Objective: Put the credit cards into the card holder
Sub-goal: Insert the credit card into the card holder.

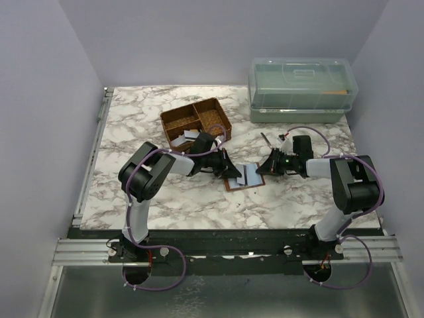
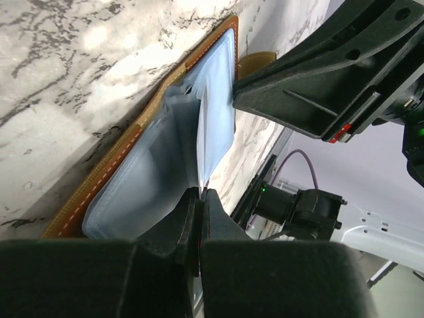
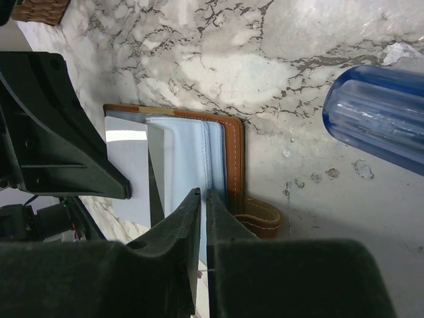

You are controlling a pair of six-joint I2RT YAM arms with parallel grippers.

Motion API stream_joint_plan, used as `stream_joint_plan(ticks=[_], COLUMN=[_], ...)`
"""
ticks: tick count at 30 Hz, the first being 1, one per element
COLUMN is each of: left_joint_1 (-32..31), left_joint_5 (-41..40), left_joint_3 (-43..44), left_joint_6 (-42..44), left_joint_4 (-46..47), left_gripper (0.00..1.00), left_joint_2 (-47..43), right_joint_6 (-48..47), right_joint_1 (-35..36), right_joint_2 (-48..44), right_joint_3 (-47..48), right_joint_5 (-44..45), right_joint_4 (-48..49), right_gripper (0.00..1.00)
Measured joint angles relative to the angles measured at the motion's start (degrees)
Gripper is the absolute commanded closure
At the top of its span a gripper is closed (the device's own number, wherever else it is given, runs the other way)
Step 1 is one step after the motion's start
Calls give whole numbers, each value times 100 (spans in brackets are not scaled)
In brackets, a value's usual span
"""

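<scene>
The brown card holder (image 1: pixel 250 179) lies open on the marble, its pale blue pockets up; it also shows in the left wrist view (image 2: pixel 132 165) and the right wrist view (image 3: pixel 233 152). My left gripper (image 1: pixel 230 170) (image 2: pixel 201 193) is shut on a thin pale grey credit card (image 2: pixel 203 139) (image 3: pixel 129 172), whose far end sits at a pocket of the holder. My right gripper (image 1: pixel 260 169) (image 3: pixel 205 195) is shut on the holder's pale blue inner leaf at the opposite edge. More pale credit cards (image 1: pixel 187 137) lie in the basket.
A brown divided basket (image 1: pixel 173 119) stands behind the left gripper. A clear lidded box (image 1: pixel 301 89) stands at the back right. A thin dark tool (image 1: pixel 265 140) with a blue translucent handle (image 3: pixel 374 112) lies beside the right gripper.
</scene>
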Motion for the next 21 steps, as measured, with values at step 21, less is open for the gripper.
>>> stream_joint_plan(ticks=[21], left_joint_1=[-361], left_joint_5=[-756], left_joint_3=[-210], left_joint_6=[-258], left_joint_4=[621], left_gripper=[85], left_joint_2=[52], right_joint_6=[2], right_joint_1=[2], right_joint_2=[9], right_joint_3=[22], right_joint_5=[7], right_joint_4=[-4], right_gripper=[87])
